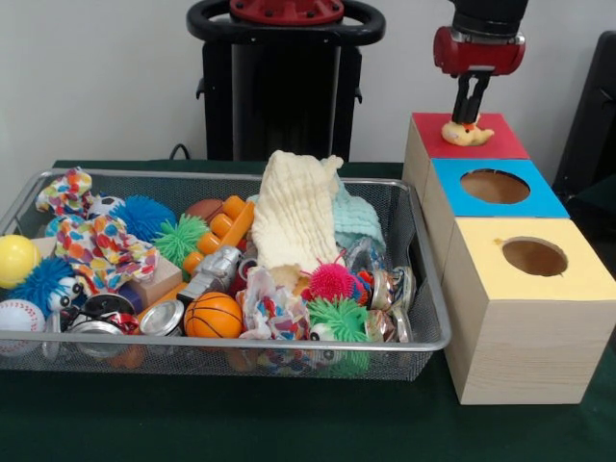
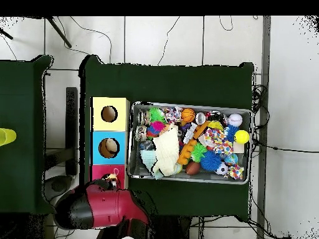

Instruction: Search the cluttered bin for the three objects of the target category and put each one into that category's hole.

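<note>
My gripper [image 1: 469, 115] hangs over the red-topped wooden box [image 1: 500, 144] at the far right, shut on a pale yellow soft toy [image 1: 466, 132] with orange parts. The toy rests low on the red top and hides the hole. In the overhead view the toy [image 2: 113, 181] shows at the red box [image 2: 99, 170], just past my arm [image 2: 103, 208]. The silver wire-mesh bin [image 1: 241, 344] lies left of the boxes, full of toys; it also shows in the overhead view [image 2: 190, 106]. No orange tiger shows.
A blue-topped box [image 1: 539, 202] and a yellow-topped box [image 1: 577, 279] stand in line with the red one, each with a round hole. The bin holds a cream cloth [image 1: 298, 212], a small basketball [image 1: 213, 315], an orange studded block [image 1: 223, 226], spiky balls and a yellow ball [image 1: 17, 258].
</note>
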{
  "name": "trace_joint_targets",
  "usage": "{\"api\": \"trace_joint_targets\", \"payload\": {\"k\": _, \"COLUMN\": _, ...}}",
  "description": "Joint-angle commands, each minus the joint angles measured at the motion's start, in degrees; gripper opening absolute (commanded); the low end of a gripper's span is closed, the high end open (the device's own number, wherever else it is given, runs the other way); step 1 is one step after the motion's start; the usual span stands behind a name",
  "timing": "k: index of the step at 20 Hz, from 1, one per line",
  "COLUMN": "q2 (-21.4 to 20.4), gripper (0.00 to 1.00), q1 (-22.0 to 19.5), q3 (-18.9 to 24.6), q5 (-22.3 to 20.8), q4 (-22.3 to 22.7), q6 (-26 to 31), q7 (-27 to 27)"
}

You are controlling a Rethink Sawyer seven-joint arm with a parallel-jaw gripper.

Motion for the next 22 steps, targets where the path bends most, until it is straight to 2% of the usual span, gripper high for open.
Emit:
{"api": "trace_joint_targets", "payload": {"k": 1, "q2": 5.1, "gripper": 0.00, "q1": 0.4, "q3": 1.7, "q5": 1.6, "q4": -2.3, "q6": -3.5, "q7": 12.2}}
{"api": "trace_joint_targets", "payload": {"k": 6, "q2": 7.7, "gripper": 0.00, "q1": 1.3, "q3": 1.0, "q5": 2.2, "q4": -3.5, "q6": -5.5, "q7": 12.7}}
{"api": "trace_joint_targets", "payload": {"k": 13, "q2": 8.4, "gripper": 0.00, "q1": 0.7, "q3": 1.2, "q5": 2.1, "q4": -3.2, "q6": -6.6, "q7": 11.7}}
{"api": "trace_joint_targets", "payload": {"k": 19, "q2": 5.1, "gripper": 0.00, "q1": -0.5, "q3": 1.8, "q5": 1.8, "q4": -1.4, "q6": -2.8, "q7": 10.2}}
{"api": "trace_joint_targets", "payload": {"k": 22, "q2": 4.8, "gripper": 0.00, "q1": -0.6, "q3": 2.0, "q5": 2.0, "q4": -1.6, "q6": -1.8, "q7": 10.0}}
